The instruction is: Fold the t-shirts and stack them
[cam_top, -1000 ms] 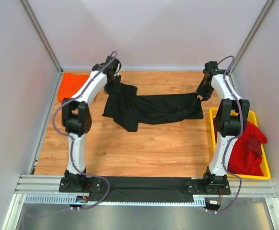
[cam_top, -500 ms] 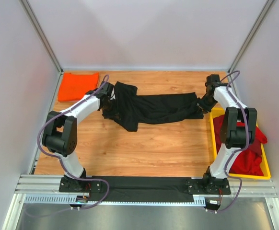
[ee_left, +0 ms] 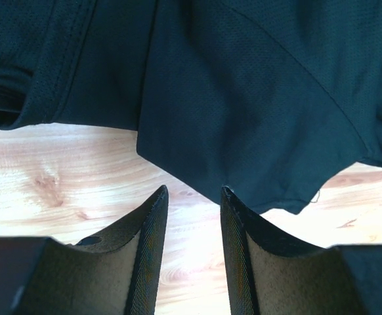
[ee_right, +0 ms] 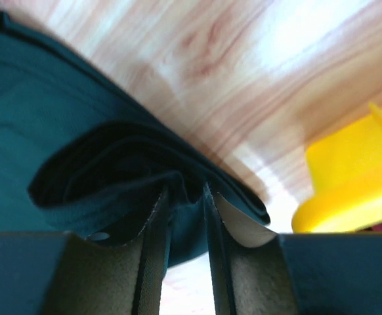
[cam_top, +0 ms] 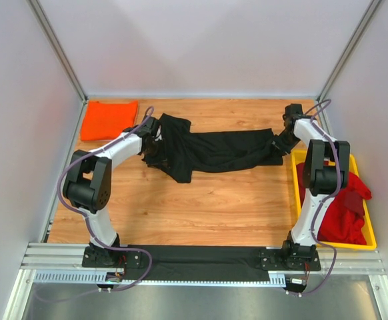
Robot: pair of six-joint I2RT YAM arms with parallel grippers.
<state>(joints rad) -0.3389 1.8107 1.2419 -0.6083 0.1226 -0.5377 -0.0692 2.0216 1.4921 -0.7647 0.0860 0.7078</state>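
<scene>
The black t-shirt [cam_top: 221,150] lies stretched left to right across the far half of the table, bunched at its left end. My left gripper [cam_top: 151,151] sits low at that left end. In the left wrist view it [ee_left: 192,191] is open over bare wood, and the shirt's hem [ee_left: 243,98] lies just past its fingertips. My right gripper [cam_top: 279,145] is at the shirt's right end. In the right wrist view it [ee_right: 186,190] is closing on a fold of the black cloth [ee_right: 46,131]. A folded orange t-shirt [cam_top: 109,119] lies at the far left corner. Red t-shirts [cam_top: 344,207] are heaped in the tray.
The yellow tray [cam_top: 294,180] stands along the table's right edge, and its corner [ee_right: 355,177] is close beside my right gripper. White walls enclose the table on three sides. Bare wood stretches across the near half.
My left arm has dropped from a raised pose at the back to the shirt's left edge, uncovering the orange shirt. The right gripper has sunk slightly, and the black shirt lies much as before.
</scene>
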